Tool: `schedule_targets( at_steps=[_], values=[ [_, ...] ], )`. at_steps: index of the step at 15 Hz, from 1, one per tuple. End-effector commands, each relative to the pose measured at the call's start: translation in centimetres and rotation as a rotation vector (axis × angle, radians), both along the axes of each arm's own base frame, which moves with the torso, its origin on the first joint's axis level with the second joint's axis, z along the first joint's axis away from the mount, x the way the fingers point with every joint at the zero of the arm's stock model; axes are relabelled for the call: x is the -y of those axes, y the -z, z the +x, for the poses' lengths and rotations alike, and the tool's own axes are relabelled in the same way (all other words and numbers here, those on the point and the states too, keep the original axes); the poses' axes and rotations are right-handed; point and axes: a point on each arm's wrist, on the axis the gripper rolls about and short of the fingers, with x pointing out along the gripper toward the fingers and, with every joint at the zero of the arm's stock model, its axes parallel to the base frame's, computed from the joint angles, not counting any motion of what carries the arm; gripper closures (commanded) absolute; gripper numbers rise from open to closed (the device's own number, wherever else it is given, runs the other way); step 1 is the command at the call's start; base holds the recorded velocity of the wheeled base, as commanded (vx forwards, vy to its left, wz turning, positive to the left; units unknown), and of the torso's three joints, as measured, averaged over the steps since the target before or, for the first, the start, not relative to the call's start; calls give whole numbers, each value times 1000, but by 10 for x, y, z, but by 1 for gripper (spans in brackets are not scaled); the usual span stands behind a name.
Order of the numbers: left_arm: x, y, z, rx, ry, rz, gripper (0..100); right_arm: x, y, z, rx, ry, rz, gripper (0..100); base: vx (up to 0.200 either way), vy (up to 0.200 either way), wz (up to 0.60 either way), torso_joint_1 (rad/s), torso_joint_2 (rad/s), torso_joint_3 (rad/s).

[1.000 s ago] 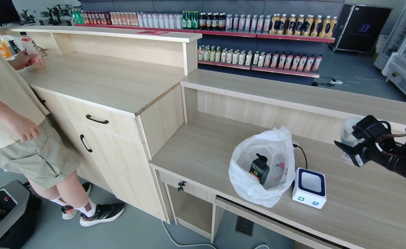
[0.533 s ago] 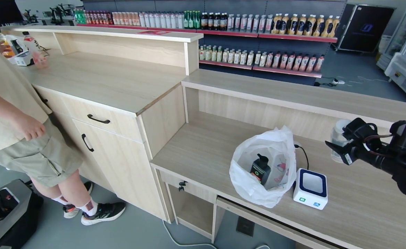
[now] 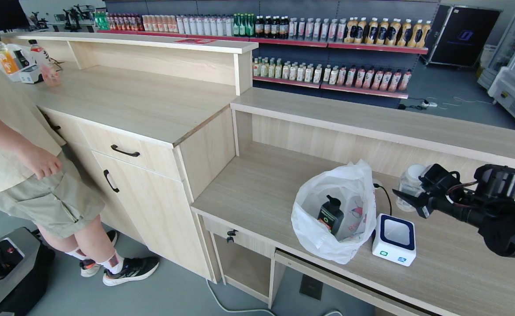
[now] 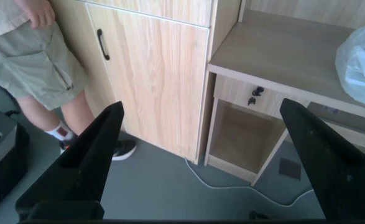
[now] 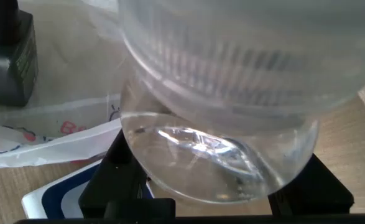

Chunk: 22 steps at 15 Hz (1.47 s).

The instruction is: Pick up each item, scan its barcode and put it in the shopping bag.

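Inside shopping bag, black pump bottle

The right claw hides part of the jar. The shopping bag covers the bottle at its base — label unreadable.

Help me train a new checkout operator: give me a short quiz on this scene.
1. True or false: the shopping bag is empty.
2. The right gripper holds: A) a clear jar B) a green bottle C) nothing.
3. On which side of the bag, by the robot's own sides, does the scanner stand?
Key: 1 false, a black pump bottle stands inside; 2 A; 3 right.
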Motion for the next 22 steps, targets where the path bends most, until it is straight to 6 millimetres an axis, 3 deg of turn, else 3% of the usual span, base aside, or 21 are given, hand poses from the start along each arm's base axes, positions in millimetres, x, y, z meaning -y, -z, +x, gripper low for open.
schedule_targets(
  at_steps=[1, 13, 22],
  values=[
    [0, 0, 0, 0, 0, 0, 0, 0, 9, 1, -16, -21, -9, 100, 0, 0, 0, 0, 0, 0],
    [0, 0, 0, 0, 0, 0, 0, -4, 38, 12, 42, -146, -21, 100, 0, 0, 0, 0, 0, 0],
    [0, 0, 0, 0, 0, 0, 0, -6, 45, 20, 52, -156, -23, 100, 0, 0, 0, 0, 0, 0]
  ],
)
